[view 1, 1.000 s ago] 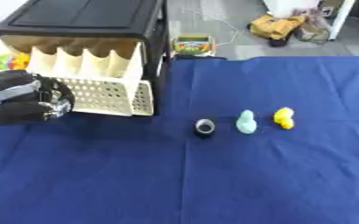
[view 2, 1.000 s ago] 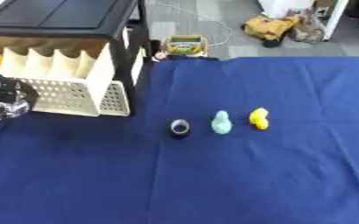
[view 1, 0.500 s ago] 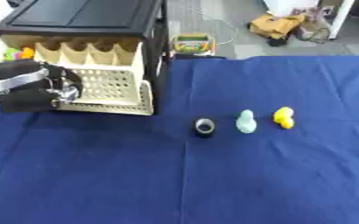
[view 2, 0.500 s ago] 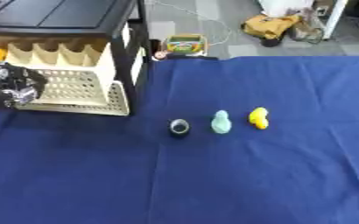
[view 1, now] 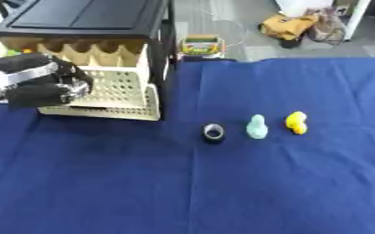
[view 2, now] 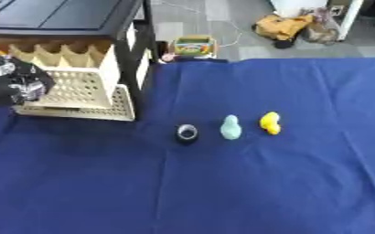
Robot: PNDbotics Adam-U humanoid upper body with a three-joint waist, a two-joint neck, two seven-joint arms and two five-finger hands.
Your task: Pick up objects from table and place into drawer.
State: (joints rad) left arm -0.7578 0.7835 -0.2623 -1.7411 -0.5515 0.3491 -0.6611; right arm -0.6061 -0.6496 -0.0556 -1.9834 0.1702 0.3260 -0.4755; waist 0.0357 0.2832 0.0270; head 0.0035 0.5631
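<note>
Blue cloth (view 1: pixel 302 183) bearing ring (view 1: pixel 213 132), teal figure (view 1: pixel 256 127) and duck (view 1: pixel 296 122), probably light, pinchable mid-body; left hand (view 1: pixel 43 87) curled at drawer (view 1: pixel 110 93).

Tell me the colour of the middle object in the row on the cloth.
Pale mint green figure, clearest in the left eye view.

The robot's left hand (view 1: pixel 43 87) blocks the cream perforated drawer (view 1: pixel 110 93) at the tabletop's (view 1: pixel 222 192) far-left corner; the near half lies open.
</note>
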